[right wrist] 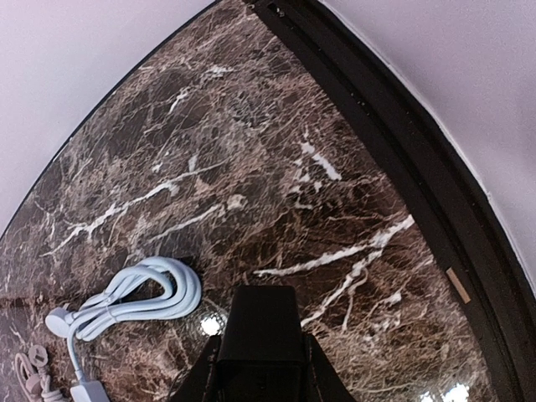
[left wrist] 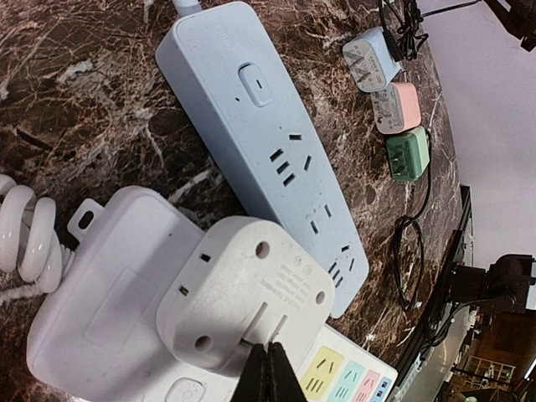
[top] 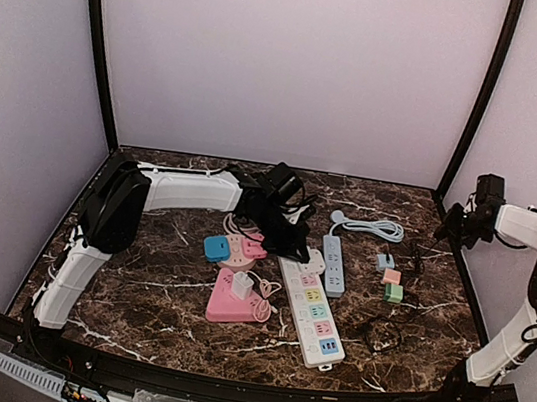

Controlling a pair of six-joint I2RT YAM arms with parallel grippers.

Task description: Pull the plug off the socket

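A white square plug (left wrist: 251,285) lies tilted on the end of the long white power strip (left wrist: 92,318), its two flat prongs facing up and out of any socket. My left gripper (left wrist: 270,352) is shut, its tips touching the ends of the prongs; I cannot tell whether a prong is pinched. In the top view the left gripper (top: 294,243) hovers over that plug (top: 313,261) at the far end of the strip (top: 314,317). My right gripper (top: 453,229) is closed on a black thing at the far right edge, and it also shows in the right wrist view (right wrist: 263,293).
A pale blue power strip (left wrist: 260,134) lies beside the white one, its coiled cord (right wrist: 142,297) behind it. Blue (left wrist: 368,60), pink (left wrist: 395,107) and green (left wrist: 408,154) adapters sit to its right, by a black cable (top: 382,331). A pink triangular socket (top: 231,305) holds a white plug (top: 242,285).
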